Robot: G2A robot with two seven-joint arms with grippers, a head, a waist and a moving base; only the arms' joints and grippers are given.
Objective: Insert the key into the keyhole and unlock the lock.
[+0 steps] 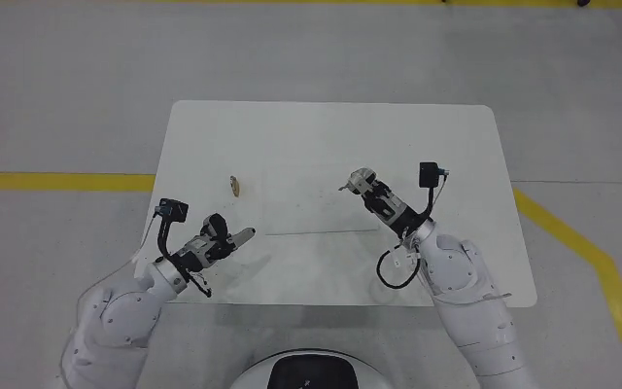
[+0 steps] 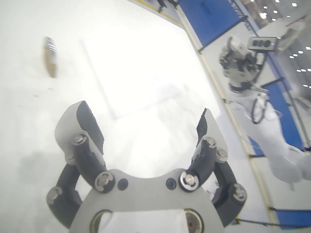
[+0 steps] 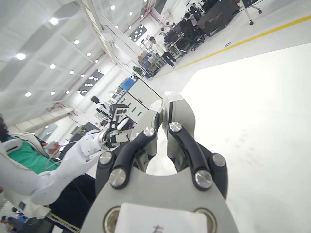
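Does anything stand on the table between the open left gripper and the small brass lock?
Nothing visible does. The lock lies alone on the white table, apart from the left gripper, and no object shows on the surface between the two.

A white table (image 1: pixel 292 136) with rounded corners sits on a pale grey floor (image 1: pixel 97 78). A yellow line (image 1: pixel 68 181) runs across that floor on both sides of the table, and on one side it bends off at an angle. Beyond the table edge, blue panels (image 2: pixel 209 13) stand in a row. Up above, there's a high white ceiling (image 3: pixel 36 1) dotted with round lights (image 3: pixel 54 20). Far back sit dark desks (image 3: pixel 218 8) with office chairs (image 3: pixel 192 42), and a white cabinet (image 3: pixel 138 98) stands nearer in.
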